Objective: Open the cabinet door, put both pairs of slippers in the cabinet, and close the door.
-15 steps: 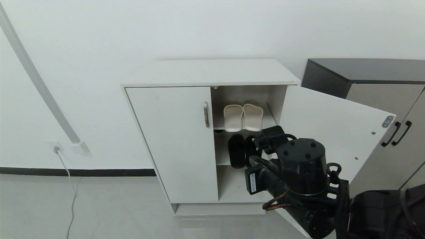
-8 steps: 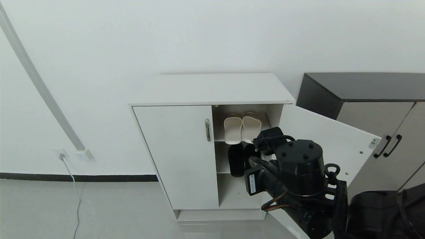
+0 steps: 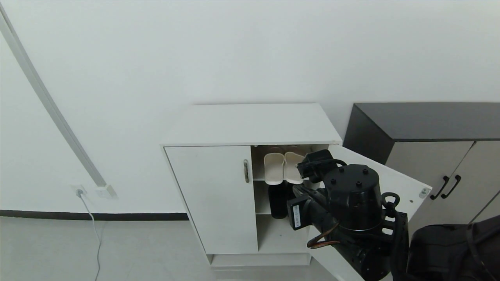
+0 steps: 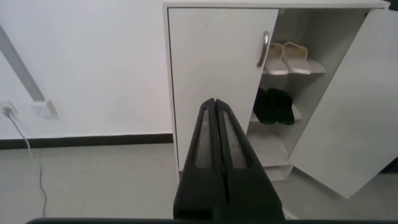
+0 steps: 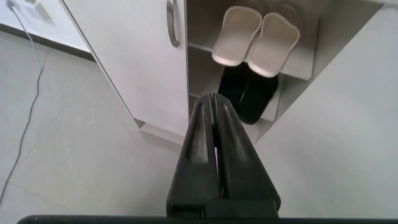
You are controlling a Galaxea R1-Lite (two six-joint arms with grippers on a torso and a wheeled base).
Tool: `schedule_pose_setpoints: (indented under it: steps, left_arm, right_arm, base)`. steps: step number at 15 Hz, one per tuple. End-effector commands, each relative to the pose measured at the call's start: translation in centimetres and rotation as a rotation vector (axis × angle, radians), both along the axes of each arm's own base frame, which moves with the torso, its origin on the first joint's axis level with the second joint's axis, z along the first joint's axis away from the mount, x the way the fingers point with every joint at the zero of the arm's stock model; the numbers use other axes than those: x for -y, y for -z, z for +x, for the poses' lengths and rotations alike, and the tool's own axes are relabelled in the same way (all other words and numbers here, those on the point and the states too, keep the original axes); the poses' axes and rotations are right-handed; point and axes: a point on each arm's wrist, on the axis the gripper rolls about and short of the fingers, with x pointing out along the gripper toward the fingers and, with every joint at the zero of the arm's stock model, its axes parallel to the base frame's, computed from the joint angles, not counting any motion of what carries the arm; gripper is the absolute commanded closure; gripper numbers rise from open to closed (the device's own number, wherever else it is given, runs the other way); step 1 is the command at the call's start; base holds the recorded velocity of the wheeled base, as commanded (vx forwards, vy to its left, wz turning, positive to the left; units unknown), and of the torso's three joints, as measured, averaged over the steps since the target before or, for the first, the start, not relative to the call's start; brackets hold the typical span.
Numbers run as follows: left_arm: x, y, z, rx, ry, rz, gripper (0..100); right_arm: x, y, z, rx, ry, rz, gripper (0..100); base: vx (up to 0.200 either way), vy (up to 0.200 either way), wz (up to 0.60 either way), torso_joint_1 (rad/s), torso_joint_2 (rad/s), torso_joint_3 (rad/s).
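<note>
Right gripper (image 5: 214,98) closed, grey floor (image 3: 129,249), white wall (image 3: 195,50)

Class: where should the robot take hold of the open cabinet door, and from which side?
Probably the free vertical edge of the open door, from the robot's right: it stands swung out that way, showing only its bare inner face.

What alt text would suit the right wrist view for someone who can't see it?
An open white cabinet holds two pairs of slippers, the white pair on the shelf above the black pair. Shut fingers point toward them.
</note>
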Motion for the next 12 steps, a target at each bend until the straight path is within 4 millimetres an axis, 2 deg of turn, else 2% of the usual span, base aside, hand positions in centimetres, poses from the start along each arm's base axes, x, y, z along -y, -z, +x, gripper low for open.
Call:
schedule_pose_setpoints:
  steps: [1, 7, 12]
  left_arm:
    - [0.00, 0.00, 0.00, 0.000, 0.000, -0.001, 100]
    - [0.00, 0.00, 0.00, 0.000, 0.000, -0.001, 100]
    - [0.00, 0.00, 0.00, 0.000, 0.000, -0.001, 100]
  right_arm:
    - [-0.03, 0.06, 0.00, -0.001, -0.001, -0.001, 100]
    - [0.52, 0.04, 0.68, 0.001, 0.030, 0.001, 100]
    - [0.35, 0.51, 0.87, -0.006, 0.032, -0.015, 100]
  base:
    - [0.000, 0.000, 0.00, 0.251, -0.58, -0.339]
    - [0.000, 0.000, 0.00, 0.238, -0.52, -0.297]
    - [0.000, 0.000, 0.00, 0.029, -0.07, -0.035]
